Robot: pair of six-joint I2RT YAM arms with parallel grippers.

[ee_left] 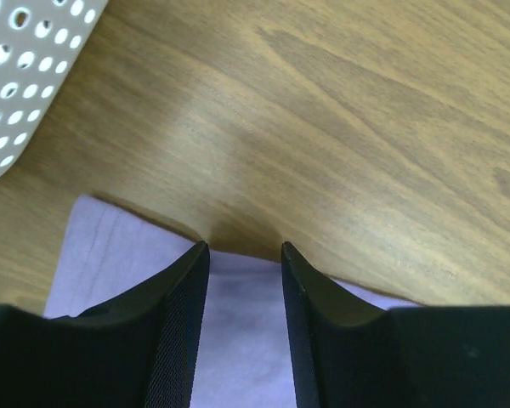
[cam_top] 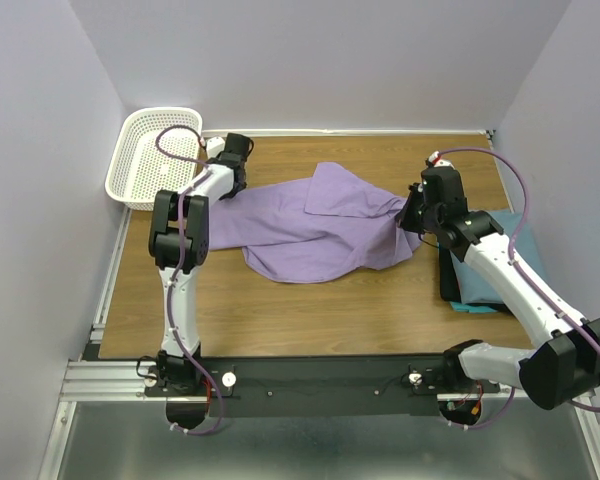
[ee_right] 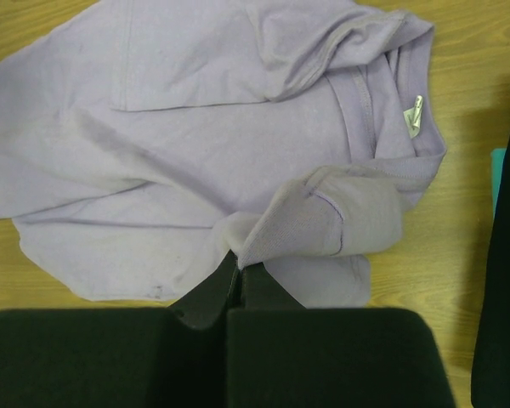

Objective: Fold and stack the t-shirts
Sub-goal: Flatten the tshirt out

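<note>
**Top external view: right gripper (cam_top: 410,213) pinches the purple shirt (cam_top: 320,225)**

Top external view shows the purple shirt lying in the middle of the wood table (cam_top: 310,320). It is spread out wide, with bumps and folds in it. One end reaches to the left arm and the other end reaches to the right arm.

The right gripper is at the right end of the shirt. In the right wrist view its two fingers (ee_right: 206,299) are pressed together with a fold of purple cloth squeezed between them. That bit of cloth bunches up at the tips. A small white tag (ee_right: 415,115) shows inside the shirt's neck.

The left gripper (ee_left: 243,251) is at the left end of the shirt. In the left wrist view its fingers (ee_left: 183,327) are spread apart. Purple cloth lies under them and in the gap between them. The edge of the cloth ends right at the tips, and bare wood shows past it. The fingers are not squeezing anything.

The teal shirt (cam_top: 472,292) lies folded at the right side of the table, partly under the right arm. It is near the purple shirt.

A white basket (cam_top: 150,155) with holes sits in the far left corner.
</note>
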